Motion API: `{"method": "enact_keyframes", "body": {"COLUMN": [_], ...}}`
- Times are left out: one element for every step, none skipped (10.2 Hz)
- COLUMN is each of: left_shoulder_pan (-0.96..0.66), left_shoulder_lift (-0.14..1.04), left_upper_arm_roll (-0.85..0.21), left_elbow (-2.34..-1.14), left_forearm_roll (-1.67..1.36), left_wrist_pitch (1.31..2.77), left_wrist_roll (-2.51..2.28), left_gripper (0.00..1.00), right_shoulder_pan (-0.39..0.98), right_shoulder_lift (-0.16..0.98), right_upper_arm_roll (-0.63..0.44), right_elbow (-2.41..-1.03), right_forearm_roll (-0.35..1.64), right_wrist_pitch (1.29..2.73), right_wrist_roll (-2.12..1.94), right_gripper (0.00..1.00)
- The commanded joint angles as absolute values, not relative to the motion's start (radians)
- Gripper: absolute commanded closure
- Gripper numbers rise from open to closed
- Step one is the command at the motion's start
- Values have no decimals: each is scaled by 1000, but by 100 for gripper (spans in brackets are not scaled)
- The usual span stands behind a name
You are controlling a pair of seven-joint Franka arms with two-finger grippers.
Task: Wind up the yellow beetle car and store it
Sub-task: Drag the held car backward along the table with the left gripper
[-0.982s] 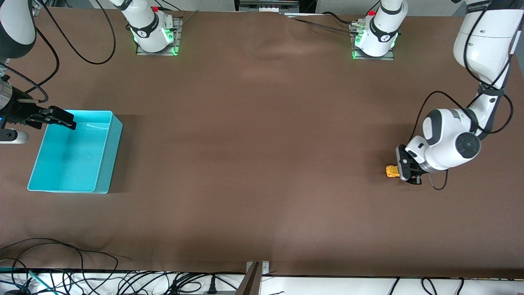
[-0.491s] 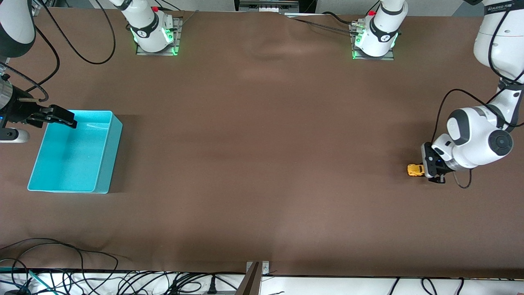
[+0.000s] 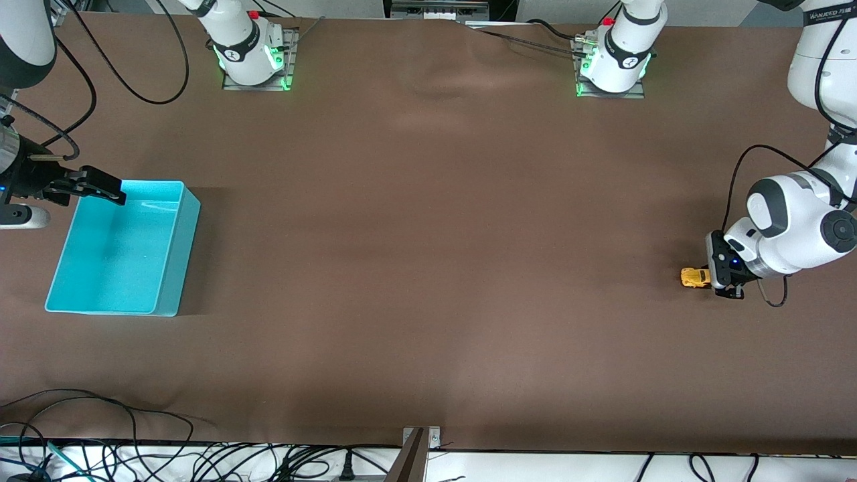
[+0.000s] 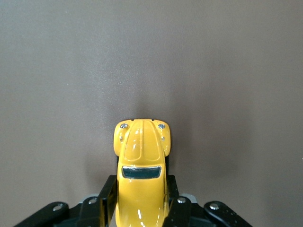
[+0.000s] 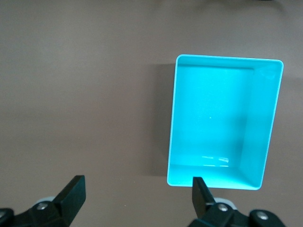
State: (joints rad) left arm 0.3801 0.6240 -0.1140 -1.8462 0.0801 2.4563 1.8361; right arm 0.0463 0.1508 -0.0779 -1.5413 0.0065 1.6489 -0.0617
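Note:
The yellow beetle car (image 3: 693, 277) is tiny, with a rounded body and dark windows. It sits low on the brown table at the left arm's end. My left gripper (image 3: 710, 276) is shut on its sides. In the left wrist view the car (image 4: 141, 156) sticks out nose-first from between the black fingers (image 4: 108, 195). My right gripper (image 3: 100, 189) is open and empty, over the corner of the turquoise bin (image 3: 181, 248) farthest from the front camera. In the right wrist view the right gripper (image 5: 137, 187) is wide open and the bin (image 5: 265, 118) holds nothing.
The bin stands at the right arm's end of the table. The two arm bases (image 3: 251, 57) (image 3: 612, 63) stand along the table's top edge. Cables (image 3: 100, 428) lie past the edge nearest the front camera. Brown cloth covers the table.
My left gripper has slid the car along the table toward the left arm's end, away from the bin. The right gripper has barely moved.

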Motion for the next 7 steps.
{"method": "enact_keyframes", "body": {"left_shoulder_pan": [397, 397, 399, 399, 399, 399, 399], "left_shoulder_lift": [699, 703, 703, 703, 703, 703, 703], "left_upper_arm_roll": [-117, -117, -117, -117, -117, -117, -117], "left_elbow": [-1810, -1803, -1801, -1798, -1798, -1798, -1798], "left_forearm_roll": [109, 109, 109, 109, 107, 107, 107], "left_wrist_pitch": [2465, 2465, 2465, 2465, 2465, 2465, 2465], "left_wrist_roll": [1908, 1925, 1925, 1927, 1925, 1925, 1925], "left_gripper": [100, 100, 100, 100, 100, 100, 99], "right_shoulder_pan": [44, 44, 43, 44, 44, 44, 44], "right_shoulder_lift": [146, 146, 146, 144, 144, 144, 144], "right_upper_arm_roll": [-77, -80, -81, -81, -80, -80, -78], "right_elbow": [-1526, -1526, -1526, -1526, -1526, -1526, -1526], "right_forearm_roll": [26, 28, 28, 28, 26, 28, 28], "right_wrist_pitch": [1626, 1621, 1615, 1614, 1614, 1614, 1614], "right_wrist_roll": [-122, -150, -156, -175, -181, -186, -186], "right_gripper": [0, 0, 0, 0, 0, 0, 0]}}
